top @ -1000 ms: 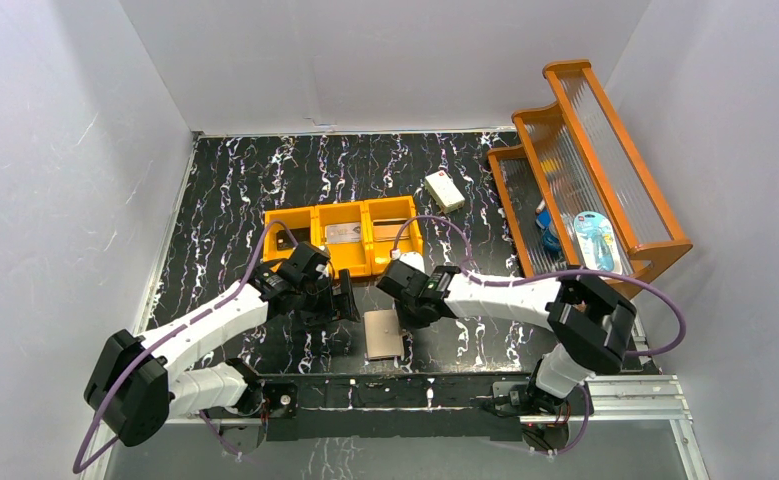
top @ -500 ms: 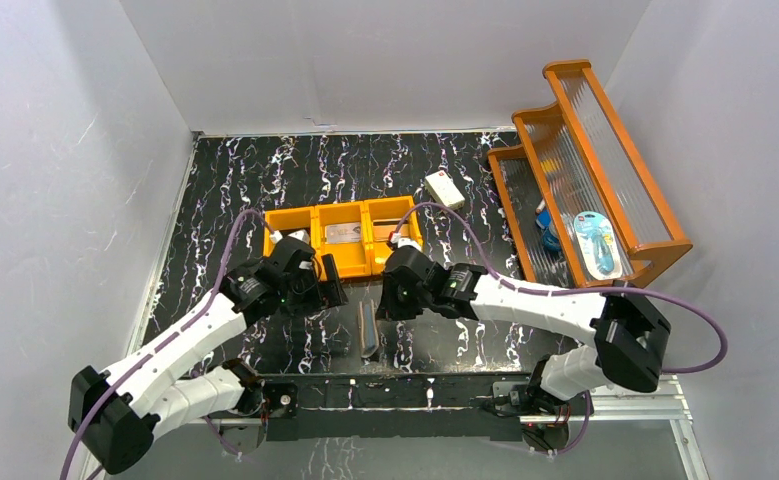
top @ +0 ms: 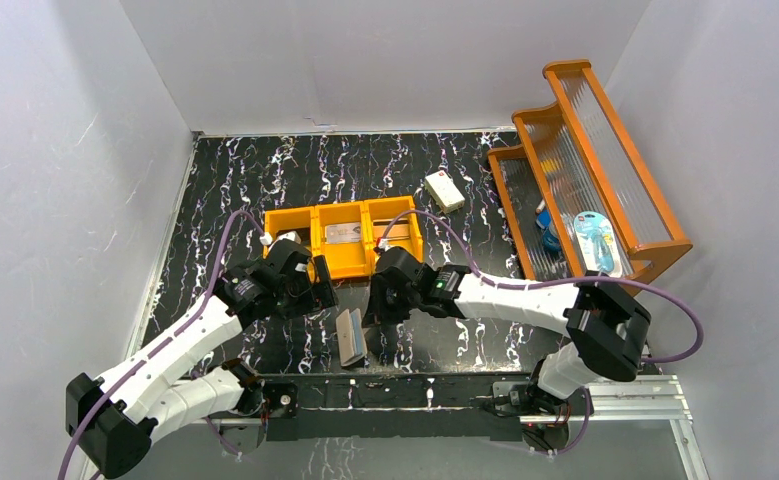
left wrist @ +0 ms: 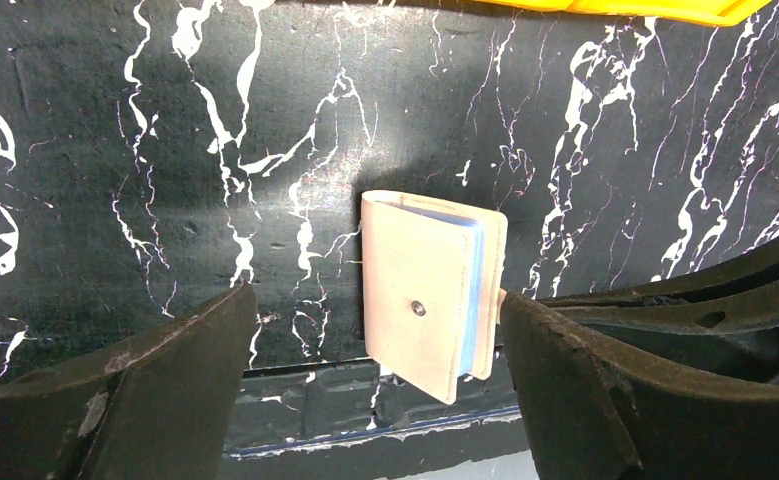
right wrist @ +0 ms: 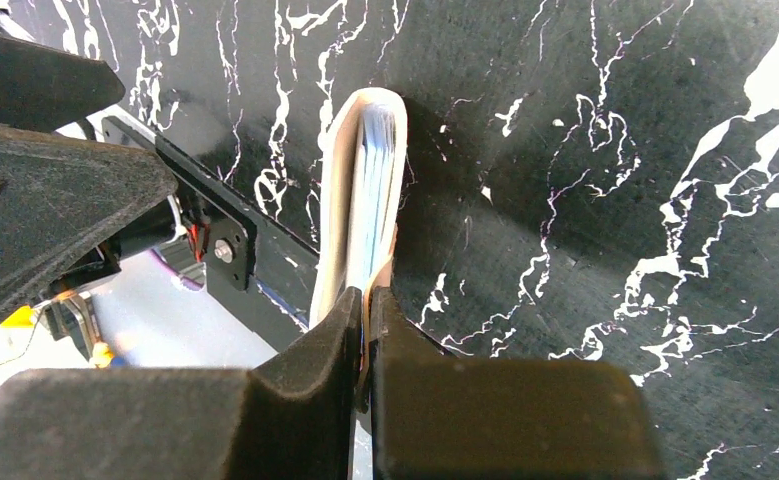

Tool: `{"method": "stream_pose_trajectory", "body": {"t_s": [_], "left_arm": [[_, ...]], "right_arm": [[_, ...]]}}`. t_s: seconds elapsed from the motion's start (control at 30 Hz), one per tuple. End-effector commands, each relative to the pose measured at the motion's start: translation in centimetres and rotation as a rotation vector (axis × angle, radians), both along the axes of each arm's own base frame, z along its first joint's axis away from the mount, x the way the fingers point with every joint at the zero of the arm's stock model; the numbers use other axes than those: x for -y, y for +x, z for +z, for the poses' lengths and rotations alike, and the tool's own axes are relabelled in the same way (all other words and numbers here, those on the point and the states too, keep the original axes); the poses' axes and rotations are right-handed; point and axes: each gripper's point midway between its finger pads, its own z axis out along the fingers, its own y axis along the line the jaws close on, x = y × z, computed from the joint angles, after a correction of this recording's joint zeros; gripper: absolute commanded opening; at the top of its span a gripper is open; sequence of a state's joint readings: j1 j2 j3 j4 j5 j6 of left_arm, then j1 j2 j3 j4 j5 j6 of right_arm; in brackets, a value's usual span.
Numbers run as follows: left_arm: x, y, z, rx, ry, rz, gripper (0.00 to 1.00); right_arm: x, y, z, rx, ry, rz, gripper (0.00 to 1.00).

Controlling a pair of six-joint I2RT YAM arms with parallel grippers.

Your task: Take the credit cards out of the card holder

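Card holder (left wrist: 420, 290): folded shut, peach cover outward with the snap stud showing. It is held on edge over the black marble table (top: 265, 170), near the arms' bases. Pale blue-grey pocket edges show between the covers. Whether any edge rests on the table cannot be told.
Right gripper (right wrist: 365, 300): closed tight on the end of the card holder opposite the rounded fold. Whether it pinches one cover, both, or the tab cannot be told.
Left gripper (top: 320, 292): jaws spread wide, holding nothing. It faces the peach cover with one finger on each side of it, apart from it.
Credit cards: none can be made out in the pockets from either wrist view. A silver-grey card (top: 343, 232) lies in the middle compartment of the orange bin (top: 350, 268), so the task is judged partly done.
Step in hand: judged to be opening the folded holder so the pockets can be reached.
Method advised: the right gripper should hold the holder steady without twisting. The left gripper should take only the free cover, near its open edge, and swing it away from the fold. Closing across both covers would press the pockets shut.
Risk: the pinch is narrow, so the holder may pivot or slip under a sideways pull. Glossy pockets may grip a card, so any draw should run straight along the pocket.
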State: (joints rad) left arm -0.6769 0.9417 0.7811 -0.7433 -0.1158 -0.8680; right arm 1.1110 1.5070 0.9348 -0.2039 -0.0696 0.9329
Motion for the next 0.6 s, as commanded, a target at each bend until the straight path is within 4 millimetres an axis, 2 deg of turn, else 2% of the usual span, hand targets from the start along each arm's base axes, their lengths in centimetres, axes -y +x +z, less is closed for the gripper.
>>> {"method": "stream_pose_trajectory", "body": {"t_s": [0.0, 0.27, 0.4, 0.47, 0.57], "left_arm": [[-0.2, 0.3, 1.4, 0.025, -0.008, 0.014, 0.91], [-0.2, 0.2, 1.3, 0.024, -0.006, 0.016, 0.91], [-0.5, 0.3, 1.6, 0.035, -0.001, 0.027, 0.91], [-0.7, 0.3, 1.7, 0.041, 0.002, 0.033, 0.91], [-0.7, 0.4, 1.8, 0.045, 0.001, 0.037, 0.91]], "right_arm": [[-1.7, 0.8, 3.2, 0.034, 0.102, -0.013, 0.10], [0.2, 1.7, 4.2, 0.030, 0.129, -0.179, 0.10], [-0.6, 1.7, 5.8, 0.041, 0.224, -0.181, 0.10], [-1.1, 1.9, 5.5, 0.039, 0.224, -0.174, 0.11], [-1.5, 1.8, 3.9, 0.007, 0.167, -0.157, 0.12]]}}
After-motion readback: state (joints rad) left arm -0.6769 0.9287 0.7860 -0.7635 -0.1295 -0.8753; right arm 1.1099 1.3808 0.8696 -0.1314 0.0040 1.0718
